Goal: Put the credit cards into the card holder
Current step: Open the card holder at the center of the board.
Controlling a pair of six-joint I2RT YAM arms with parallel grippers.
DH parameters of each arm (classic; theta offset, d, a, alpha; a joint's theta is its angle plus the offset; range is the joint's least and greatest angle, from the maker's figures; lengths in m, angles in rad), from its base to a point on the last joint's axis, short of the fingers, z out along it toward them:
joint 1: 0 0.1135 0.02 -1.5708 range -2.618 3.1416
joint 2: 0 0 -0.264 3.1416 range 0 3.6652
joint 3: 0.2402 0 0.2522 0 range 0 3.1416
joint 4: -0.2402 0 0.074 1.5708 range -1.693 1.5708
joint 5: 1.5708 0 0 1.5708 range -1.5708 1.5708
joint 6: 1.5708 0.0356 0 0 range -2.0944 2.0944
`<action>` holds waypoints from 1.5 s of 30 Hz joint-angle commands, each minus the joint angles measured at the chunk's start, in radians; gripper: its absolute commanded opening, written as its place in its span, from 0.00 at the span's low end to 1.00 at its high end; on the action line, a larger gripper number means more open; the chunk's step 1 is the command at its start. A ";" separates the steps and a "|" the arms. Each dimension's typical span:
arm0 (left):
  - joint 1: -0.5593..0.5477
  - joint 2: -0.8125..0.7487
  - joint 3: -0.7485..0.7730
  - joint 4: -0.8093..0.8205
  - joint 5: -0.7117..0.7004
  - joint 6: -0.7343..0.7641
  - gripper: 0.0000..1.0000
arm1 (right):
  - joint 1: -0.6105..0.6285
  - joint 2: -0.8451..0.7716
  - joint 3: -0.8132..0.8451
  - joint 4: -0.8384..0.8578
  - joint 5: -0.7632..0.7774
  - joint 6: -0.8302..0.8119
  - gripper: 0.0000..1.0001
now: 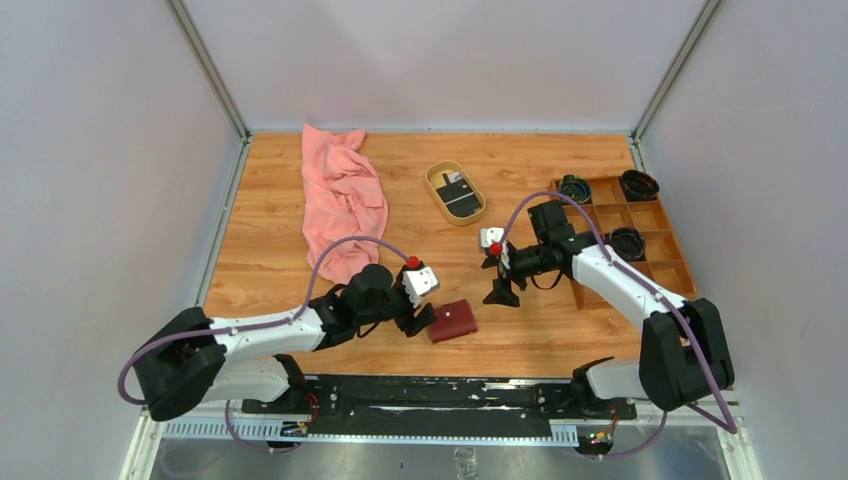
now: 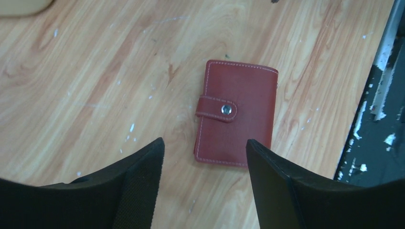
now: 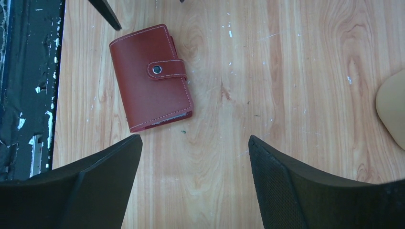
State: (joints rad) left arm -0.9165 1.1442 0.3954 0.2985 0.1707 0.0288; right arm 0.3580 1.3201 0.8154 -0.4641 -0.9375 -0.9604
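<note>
The dark red card holder [image 1: 453,320] lies shut and snapped on the wooden table near the front edge. It also shows in the left wrist view [image 2: 239,114] and in the right wrist view [image 3: 150,78]. The credit cards [image 1: 458,195], black and pale, lie in an oval tan dish [image 1: 432,180] at the back middle. My left gripper [image 1: 420,322] is open and empty just left of the holder, which lies ahead of its jaws [image 2: 204,143]. My right gripper [image 1: 502,290] is open and empty above bare table [image 3: 194,138], to the right of and behind the holder.
A pink cloth [image 1: 340,200] lies crumpled at the back left. A brown wooden compartment tray [image 1: 650,245] with dark round items stands at the right. The dish's edge shows in the right wrist view [image 3: 391,109]. The table's dark front rail [image 2: 377,133] runs close beside the holder.
</note>
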 commanded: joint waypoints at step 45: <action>-0.072 0.349 0.148 0.131 -0.082 0.165 0.00 | 0.010 0.014 0.012 -0.042 -0.088 0.004 0.81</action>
State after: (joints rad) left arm -1.0245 1.5249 0.5488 0.4389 0.1005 0.3122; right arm 0.3580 1.3266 0.8162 -0.4976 -0.9543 -0.9943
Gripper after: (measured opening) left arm 0.004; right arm 0.812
